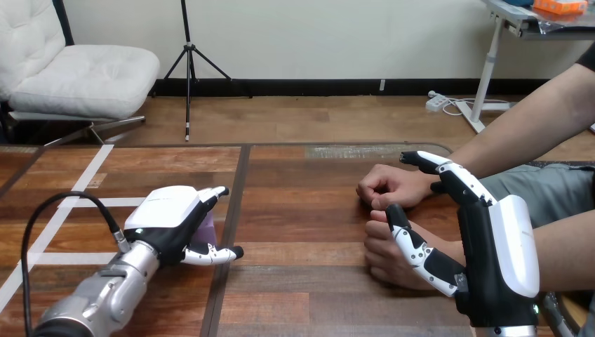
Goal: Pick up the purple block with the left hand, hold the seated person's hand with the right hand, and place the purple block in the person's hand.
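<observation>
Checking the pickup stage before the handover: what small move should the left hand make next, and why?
Probably a slight lift of the left hand, to test its hold. It covers the purple block, which sits on the table, and whether it grips is unclear. The right hand stands open beside the person's nearer hand, not yet holding it.

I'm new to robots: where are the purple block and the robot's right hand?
purple block (208, 229), head view, visible side face.
right hand (516, 242), head view, white back shell.
</observation>
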Motion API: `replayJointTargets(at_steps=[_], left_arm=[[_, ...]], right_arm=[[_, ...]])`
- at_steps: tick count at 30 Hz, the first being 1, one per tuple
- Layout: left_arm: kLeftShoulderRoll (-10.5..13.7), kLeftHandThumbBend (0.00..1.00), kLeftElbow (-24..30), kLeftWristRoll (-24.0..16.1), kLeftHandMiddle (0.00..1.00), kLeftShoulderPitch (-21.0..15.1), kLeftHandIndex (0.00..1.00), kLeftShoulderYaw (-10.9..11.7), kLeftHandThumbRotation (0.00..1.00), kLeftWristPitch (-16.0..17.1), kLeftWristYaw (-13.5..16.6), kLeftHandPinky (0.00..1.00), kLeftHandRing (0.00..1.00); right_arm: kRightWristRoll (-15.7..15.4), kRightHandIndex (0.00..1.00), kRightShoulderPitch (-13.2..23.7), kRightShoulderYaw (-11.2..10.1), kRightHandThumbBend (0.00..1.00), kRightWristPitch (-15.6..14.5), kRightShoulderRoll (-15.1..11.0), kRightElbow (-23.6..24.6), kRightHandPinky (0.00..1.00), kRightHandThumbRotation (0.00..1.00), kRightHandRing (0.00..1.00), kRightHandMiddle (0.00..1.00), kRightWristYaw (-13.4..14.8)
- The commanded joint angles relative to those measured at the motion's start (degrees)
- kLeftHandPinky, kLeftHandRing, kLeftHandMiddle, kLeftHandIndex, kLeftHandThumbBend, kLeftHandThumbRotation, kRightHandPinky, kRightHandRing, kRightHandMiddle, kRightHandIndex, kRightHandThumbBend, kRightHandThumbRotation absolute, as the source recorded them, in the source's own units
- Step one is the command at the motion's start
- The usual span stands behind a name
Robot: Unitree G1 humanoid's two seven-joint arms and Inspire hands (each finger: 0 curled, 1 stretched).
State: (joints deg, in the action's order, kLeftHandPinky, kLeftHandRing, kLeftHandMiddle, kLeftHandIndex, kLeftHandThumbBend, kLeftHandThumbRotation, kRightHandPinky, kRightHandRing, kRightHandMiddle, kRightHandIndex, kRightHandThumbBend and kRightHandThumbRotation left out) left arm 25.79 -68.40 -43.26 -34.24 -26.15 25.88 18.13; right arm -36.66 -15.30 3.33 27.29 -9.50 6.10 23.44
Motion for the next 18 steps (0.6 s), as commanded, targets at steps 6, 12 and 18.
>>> replayJointTargets(at_steps=[6, 12, 18], left_arm=[[-0.91, 0.52, -0.46, -0.41, 0.77, -4.87, 0.78, -0.71, 0.24, -2.76, 3.01, 0.63, 0.74], [-1.18, 0.50, -0.85, -1.01, 0.75, -5.16, 0.75, -1.43, 0.15, -4.42, 3.18, 0.61, 0.71], [-1.39, 0.50, -1.32, -0.91, 0.71, -5.28, 0.72, -1.72, 0.05, -4.87, 3.49, 0.59, 0.67]], right_arm=[[0.25, 0.74, 1.89, -1.05, 0.36, 0.33, -1.12, 1.56, 0.66, 0.22, 0.76, 0.77, 0.15], [0.45, 0.74, 1.82, -1.04, 0.37, 0.24, -0.99, 1.65, 0.66, 0.23, 0.76, 0.77, -0.06], [0.32, 0.74, 1.79, -1.11, 0.36, 0.15, -0.94, 1.69, 0.66, 0.24, 0.77, 0.77, -0.01]])
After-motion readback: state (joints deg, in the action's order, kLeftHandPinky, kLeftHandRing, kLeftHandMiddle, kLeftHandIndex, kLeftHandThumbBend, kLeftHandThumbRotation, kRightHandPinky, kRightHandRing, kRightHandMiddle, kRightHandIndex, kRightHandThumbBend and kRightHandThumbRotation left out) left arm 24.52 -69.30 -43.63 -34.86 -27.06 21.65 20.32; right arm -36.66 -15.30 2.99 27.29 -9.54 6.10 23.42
